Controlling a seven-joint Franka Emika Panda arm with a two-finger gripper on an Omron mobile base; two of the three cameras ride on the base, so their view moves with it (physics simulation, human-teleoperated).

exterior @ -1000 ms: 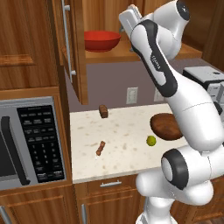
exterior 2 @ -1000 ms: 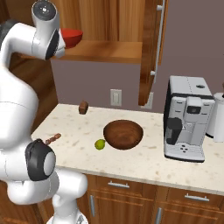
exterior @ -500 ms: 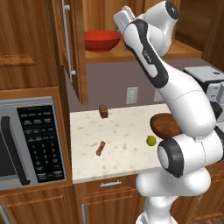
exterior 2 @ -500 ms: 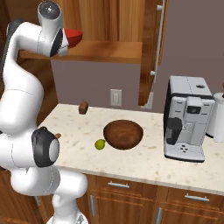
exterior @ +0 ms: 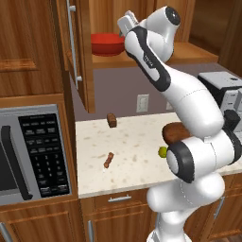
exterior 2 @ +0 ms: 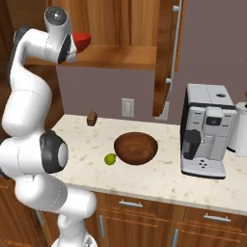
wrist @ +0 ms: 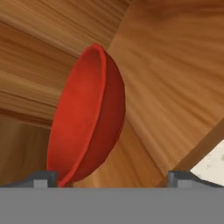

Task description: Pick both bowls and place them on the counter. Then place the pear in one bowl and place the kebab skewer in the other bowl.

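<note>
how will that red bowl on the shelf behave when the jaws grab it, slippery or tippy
The red bowl looks glossy and smooth, so it may slip in a loose pinch. Its thin rim probably gives the open gripper the best hold. With a rounded underside on the wooden shelf, it could rock or slide if nudged rather than gripped. It looks rigid, not floppy.

red bowl [exterior: 108,44] shelved, brown bowl [exterior 2: 136,147] — counter [exterior 2: 159,176]

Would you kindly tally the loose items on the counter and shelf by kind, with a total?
Bowls: 2, the red bowl on the shelf, the brown bowl on the counter
Pear: 1
Kebab skewer: 1
Dark brown block: 1
Total: 5
</note>
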